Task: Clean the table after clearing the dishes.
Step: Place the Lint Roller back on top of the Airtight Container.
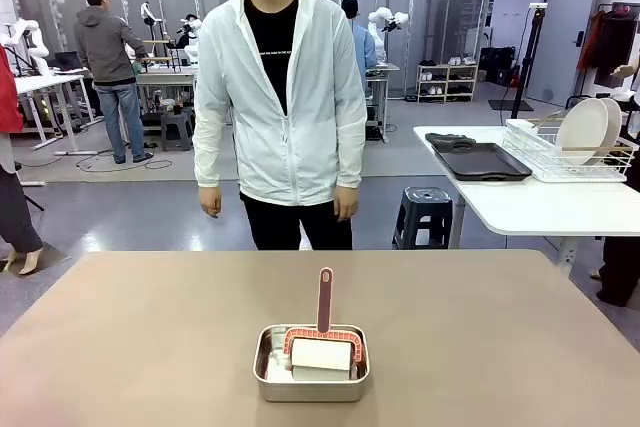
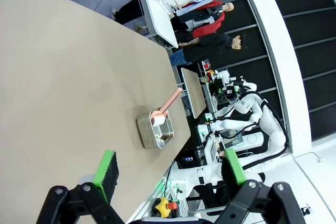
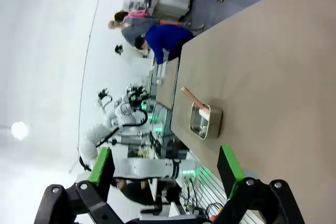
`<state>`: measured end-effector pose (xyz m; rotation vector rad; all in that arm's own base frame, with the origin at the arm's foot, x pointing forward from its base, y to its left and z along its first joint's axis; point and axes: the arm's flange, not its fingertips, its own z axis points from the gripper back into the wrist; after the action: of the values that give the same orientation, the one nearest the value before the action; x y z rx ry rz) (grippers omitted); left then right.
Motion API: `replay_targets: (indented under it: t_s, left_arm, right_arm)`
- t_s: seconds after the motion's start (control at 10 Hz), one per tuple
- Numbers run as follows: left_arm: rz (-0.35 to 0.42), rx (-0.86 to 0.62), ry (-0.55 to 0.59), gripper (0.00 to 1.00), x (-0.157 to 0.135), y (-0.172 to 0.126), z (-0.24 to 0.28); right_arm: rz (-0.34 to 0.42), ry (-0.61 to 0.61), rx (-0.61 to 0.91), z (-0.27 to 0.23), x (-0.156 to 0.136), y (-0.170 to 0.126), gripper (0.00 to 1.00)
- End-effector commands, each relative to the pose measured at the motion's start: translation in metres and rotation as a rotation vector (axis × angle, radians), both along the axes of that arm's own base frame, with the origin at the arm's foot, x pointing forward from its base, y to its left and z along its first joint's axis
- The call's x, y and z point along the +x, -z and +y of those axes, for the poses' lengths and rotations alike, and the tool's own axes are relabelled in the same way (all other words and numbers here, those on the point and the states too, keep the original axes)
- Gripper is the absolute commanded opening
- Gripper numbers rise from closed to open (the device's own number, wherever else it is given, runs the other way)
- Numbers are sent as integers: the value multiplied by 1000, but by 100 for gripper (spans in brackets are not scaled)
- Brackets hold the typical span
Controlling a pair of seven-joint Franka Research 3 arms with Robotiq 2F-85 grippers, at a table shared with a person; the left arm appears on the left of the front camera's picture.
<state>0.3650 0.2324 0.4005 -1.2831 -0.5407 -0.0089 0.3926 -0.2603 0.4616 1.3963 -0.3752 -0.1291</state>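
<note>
On the left, the left gripper (image 2: 168,174) hangs above the table (image 1: 130,347) with its jaws spread wide and nothing between them; its green pads (image 2: 107,167) stand well apart, and the beige top runs away beneath them. Near the middle of the table's near edge sits a steel pan (image 1: 311,365), seen small from both wrists (image 2: 155,132) (image 3: 206,121). Inside the pan is a white-headed pink roller (image 1: 323,325) whose handle rises upright above the rim. Behind the far edge a person (image 1: 280,97) in a white jacket stands facing the table, both hands down at the sides, not touching anything. Further right, apart from the big table, a white side table (image 1: 540,209) carries a dark tray (image 1: 480,161) and a wire rack (image 1: 570,155) with white plates (image 1: 585,129) standing on edge in it; a dark stool (image 1: 421,215) stands on the floor between the person and that side table. The right gripper (image 3: 165,169) is likewise wide open and holds nothing, its green pads (image 3: 101,165) far apart, with the beige top lying beyond it
</note>
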Motion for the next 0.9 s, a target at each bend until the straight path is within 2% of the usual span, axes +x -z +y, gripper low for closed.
replay_targets:
  t_s: [0.0, 0.1, 0.3, 0.4, 0.8]
  left_arm:
    - [-3, -10, -4, 100, -3, -1, 1]
    - [-3, -10, -4, 100, -3, -1, 1]
    - [-3, -10, -4, 100, -3, -1, 1]
    - [-3, -10, -4, 100, -3, -1, 1]
    - [-3, -10, -4, 100, -3, -1, 1]
  right_arm:
    - [31, 53, -1, 17, -16, 12, 100]
    - [33, 75, 12, 15, -20, 23, 100]
    - [85, 145, 47, 12, -27, 38, 100]
    - [56, 81, 20, 1, -23, 31, 100]
    - [56, 81, 20, 1, -23, 31, 100]
